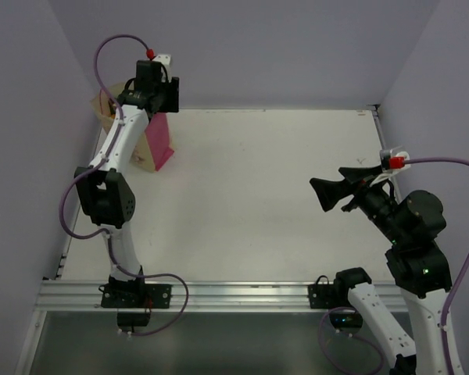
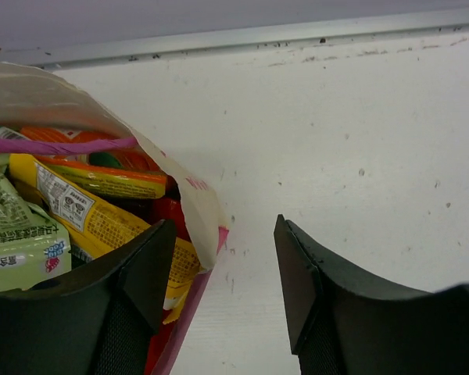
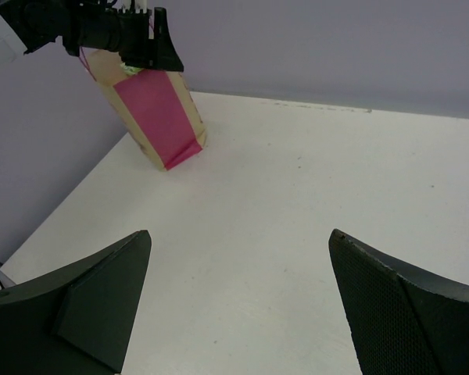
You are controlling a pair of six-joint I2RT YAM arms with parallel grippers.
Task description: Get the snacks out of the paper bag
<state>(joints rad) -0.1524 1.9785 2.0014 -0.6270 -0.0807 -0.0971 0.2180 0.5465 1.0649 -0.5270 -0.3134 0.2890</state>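
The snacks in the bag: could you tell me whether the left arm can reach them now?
Probably yes: the bag gapes open under the left fingers, snacks exposed, though its rim sits between them.

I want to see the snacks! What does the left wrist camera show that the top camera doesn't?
Only the left wrist view looks into the bag. The snacks are in there: yellow, green and orange packets under a pink cord. Only the top view shows both arms, the open right hand far off to the side, and the bag's pink side panel. Both show the bag, the white table and the open left hand at the bag's mouth.
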